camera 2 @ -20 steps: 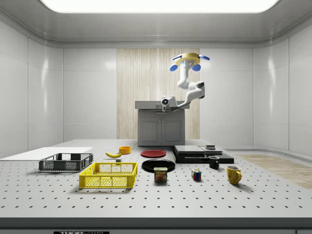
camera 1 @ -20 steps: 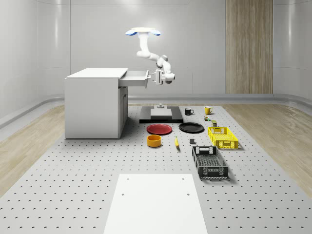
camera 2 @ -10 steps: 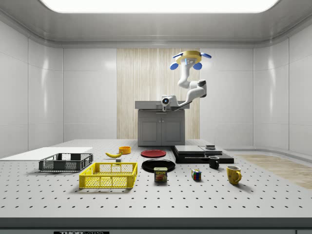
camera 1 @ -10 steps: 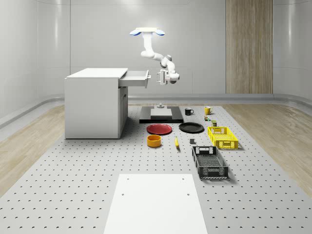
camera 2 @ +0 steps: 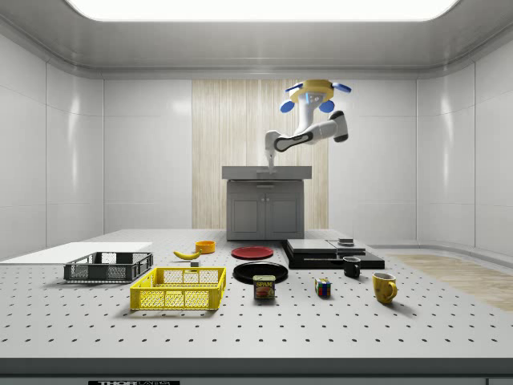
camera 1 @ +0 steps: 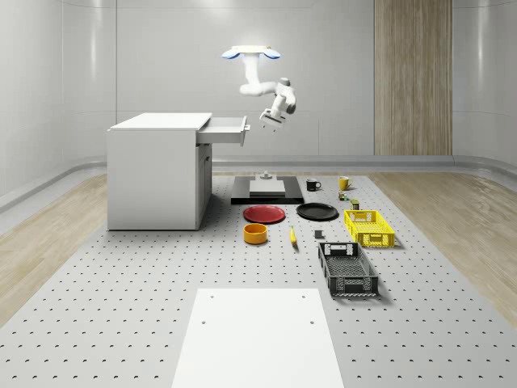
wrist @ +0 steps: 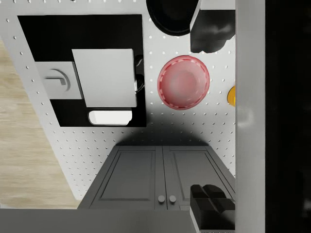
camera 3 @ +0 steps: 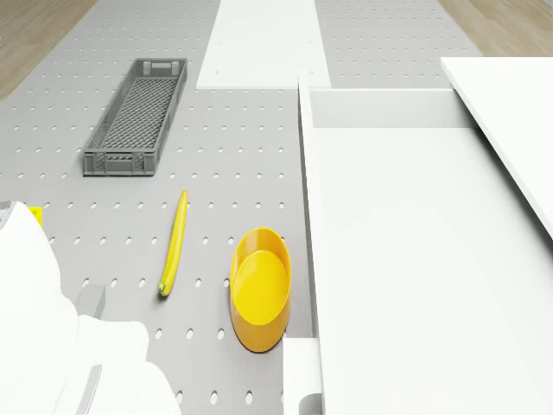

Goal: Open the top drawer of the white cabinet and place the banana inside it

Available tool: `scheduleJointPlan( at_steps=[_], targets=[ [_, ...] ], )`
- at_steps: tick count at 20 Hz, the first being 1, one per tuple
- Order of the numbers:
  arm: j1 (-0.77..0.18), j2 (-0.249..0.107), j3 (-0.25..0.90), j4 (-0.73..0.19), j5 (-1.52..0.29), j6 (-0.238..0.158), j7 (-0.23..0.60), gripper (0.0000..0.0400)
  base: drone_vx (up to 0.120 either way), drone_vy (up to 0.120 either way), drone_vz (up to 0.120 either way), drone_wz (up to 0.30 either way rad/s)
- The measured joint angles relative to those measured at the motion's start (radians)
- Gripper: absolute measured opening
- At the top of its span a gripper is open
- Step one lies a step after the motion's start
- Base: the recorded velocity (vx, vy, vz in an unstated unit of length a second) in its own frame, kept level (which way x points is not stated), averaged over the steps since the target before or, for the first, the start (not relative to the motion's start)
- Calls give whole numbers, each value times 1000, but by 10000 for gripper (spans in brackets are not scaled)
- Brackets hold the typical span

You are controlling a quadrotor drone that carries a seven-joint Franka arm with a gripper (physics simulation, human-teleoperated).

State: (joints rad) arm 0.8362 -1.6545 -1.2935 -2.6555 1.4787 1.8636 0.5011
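The drone (camera 1: 252, 53) is a flat, pale body with rounded blue rotor guards at its ends in the whole-scene view, while the side view shows a yellow disc-like hub with blue rotor pods around it. From its underside hangs the arm (camera 1: 260, 83), a chain of smooth, rounded white segments with darker grey bands at the joints and a black cap on one elbow joint in the side view. The end effector (camera 1: 266, 122) is a small pale grey block, and in the wrist view its fingers (wrist: 210, 25) appear as dark, blocky, near-black shapes.
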Motion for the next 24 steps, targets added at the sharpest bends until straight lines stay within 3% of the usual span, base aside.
scheduleJointPlan(
  at_steps=[4,9,24],
  targets=[
    [17,-4,-22,-51,146,-50,-109,400,0,120,0,0],
    [31,-1,-32,-77,227,-92,-170,400,8,120,0,0],
    [38,16,-37,-94,283,-137,-205,400,120,117,0,0]
  ],
)
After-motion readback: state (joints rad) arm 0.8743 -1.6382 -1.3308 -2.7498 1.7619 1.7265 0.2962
